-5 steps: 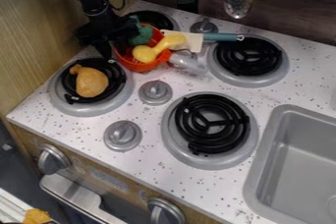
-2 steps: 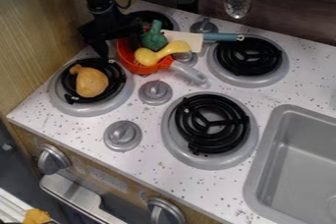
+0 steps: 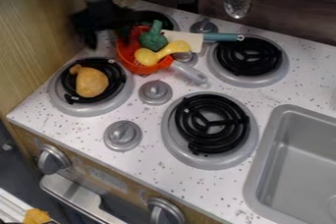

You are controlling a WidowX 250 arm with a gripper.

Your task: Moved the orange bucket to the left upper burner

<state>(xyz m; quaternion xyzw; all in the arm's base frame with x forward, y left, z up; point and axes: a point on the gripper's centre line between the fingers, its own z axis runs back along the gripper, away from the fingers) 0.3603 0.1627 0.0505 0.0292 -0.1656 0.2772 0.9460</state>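
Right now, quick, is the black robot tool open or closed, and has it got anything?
Black robot tool: by the round orange plastic bucket; I can't tell if it's open, closed or holding something.

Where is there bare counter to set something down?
Between the sink and the upper-right burner, and around the lowest counter knob. It's crowded at the orange bucket, which holds broccoli and a yellow toy, with spatula and hand close.
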